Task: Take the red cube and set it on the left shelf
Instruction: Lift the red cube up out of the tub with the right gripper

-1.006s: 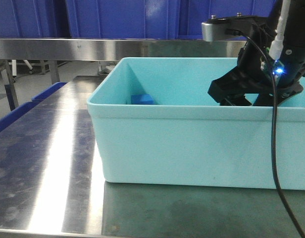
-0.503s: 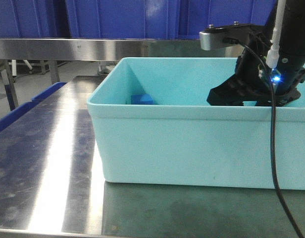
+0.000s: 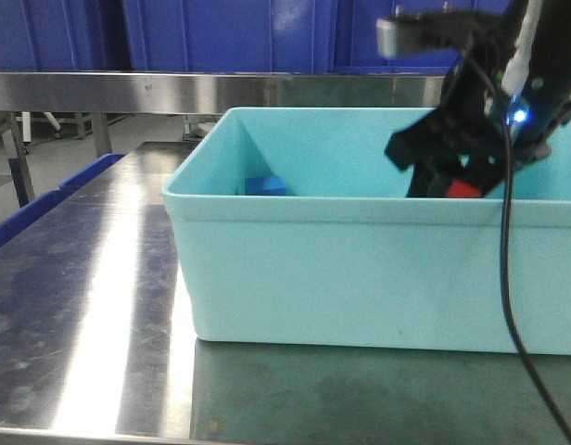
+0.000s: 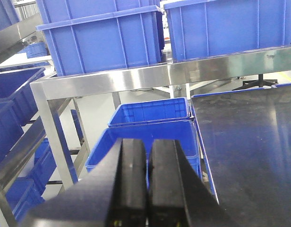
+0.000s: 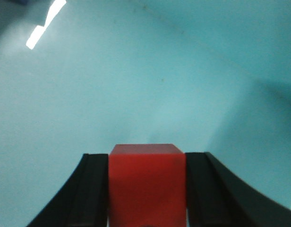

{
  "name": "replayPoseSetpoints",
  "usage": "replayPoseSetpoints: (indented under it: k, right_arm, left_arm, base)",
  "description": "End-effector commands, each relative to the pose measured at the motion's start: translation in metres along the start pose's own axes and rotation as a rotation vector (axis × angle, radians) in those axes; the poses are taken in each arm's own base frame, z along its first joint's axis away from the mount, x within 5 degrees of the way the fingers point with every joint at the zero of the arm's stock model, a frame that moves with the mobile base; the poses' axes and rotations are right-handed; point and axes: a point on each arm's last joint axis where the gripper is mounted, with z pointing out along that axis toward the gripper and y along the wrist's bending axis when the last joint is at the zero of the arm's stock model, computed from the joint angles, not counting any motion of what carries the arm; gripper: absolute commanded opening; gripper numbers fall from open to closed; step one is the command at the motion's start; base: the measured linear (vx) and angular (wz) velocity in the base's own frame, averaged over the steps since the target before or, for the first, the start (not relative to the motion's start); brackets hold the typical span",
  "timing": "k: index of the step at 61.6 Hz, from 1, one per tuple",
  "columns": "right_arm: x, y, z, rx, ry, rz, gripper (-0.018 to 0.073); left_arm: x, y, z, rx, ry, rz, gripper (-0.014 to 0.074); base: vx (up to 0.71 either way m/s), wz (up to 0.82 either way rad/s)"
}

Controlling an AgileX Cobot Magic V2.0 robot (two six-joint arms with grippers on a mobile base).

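Observation:
The red cube point(image 5: 147, 182) is clamped between the two black fingers of my right gripper point(image 5: 147, 161), which hangs over the pale floor of the teal bin point(image 5: 136, 71). In the front view the red cube point(image 3: 463, 189) shows just above the bin's near rim, held by the right gripper point(image 3: 455, 188) at the bin's right end. The left shelf's steel front rail point(image 3: 109, 91) runs behind the bin at rim height. My left gripper point(image 4: 147, 156) is shut on nothing, off the table's left edge above blue crates.
A blue cube point(image 3: 267, 185) lies in the teal bin point(image 3: 360, 269) near its left wall. Large blue crates point(image 3: 221, 32) stand on the shelf. More blue crates point(image 4: 150, 118) sit below beside the steel table point(image 4: 249, 151). A rack post point(image 4: 55, 137) stands left.
My right gripper has risen inside the bin, and the red cube between its fingers now shows above the rim. Bin and blue cube have not moved.

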Motion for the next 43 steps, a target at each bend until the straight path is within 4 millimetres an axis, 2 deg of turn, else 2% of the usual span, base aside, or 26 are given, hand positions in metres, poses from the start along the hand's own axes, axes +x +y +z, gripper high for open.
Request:
replayPoseSetpoints:
  k: [1,10,17,22,28,43]
  right_arm:
    - [-0.024,-0.003,-0.046,0.017,-0.225,-0.015,0.0055]
    - [-0.026,-0.004,-0.092,0.024,-0.362,-0.013,0.0055]
    - [-0.018,-0.004,-0.127,0.029,-0.452,-0.011,0.0055]
    - [-0.003,-0.004,-0.15,0.032,-0.516,-0.01,0.0055]
    - [0.018,-0.003,-0.167,0.034,-0.577,-0.009,0.0055]
    - [0.081,0.0,-0.187,0.03,-0.641,0.0,0.0055]
  left_arm:
    - [-0.001,0.0,0.0,-0.009,-0.07,-0.004,0.0106]
    - [-0.001,0.0,0.0,-0.009,-0.07,-0.004,0.0106]
    - [-0.001,0.0,0.0,-0.009,-0.07,-0.004,0.0106]
    - [-0.001,0.0,0.0,-0.009,-0.07,-0.004,0.0106]
    - [-0.001,0.0,0.0,-0.009,-0.07,-0.004,0.0106]
    - [-0.001,0.0,0.0,-0.009,-0.07,-0.004,0.0106]
  base:
    - [0.0,0.0]
    - [0.0,0.0]
    - [0.0,0.0]
    - [0.0,0.0]
    - [0.0,0.0]
    - [0.0,0.0]
